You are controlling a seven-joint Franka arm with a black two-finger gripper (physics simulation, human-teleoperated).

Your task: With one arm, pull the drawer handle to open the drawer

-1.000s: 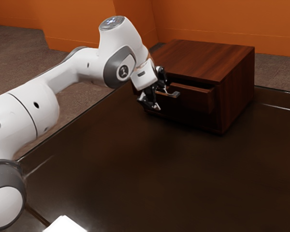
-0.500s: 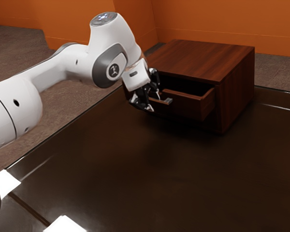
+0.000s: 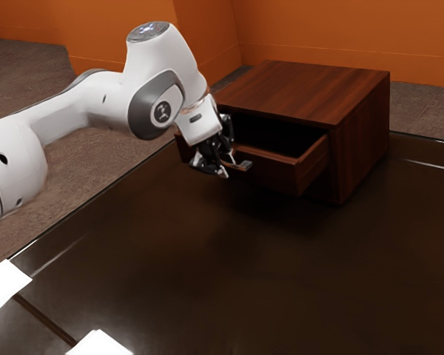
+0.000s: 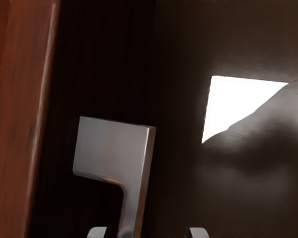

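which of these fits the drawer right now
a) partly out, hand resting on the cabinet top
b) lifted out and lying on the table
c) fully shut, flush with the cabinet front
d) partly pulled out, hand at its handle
d: the drawer juts out of the cabinet with a dark gap above it, and the hand is at the metal handle.

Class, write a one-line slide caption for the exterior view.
Black gripper at the silver metal handle; the dark wooden drawer stands partly out of its cabinet.
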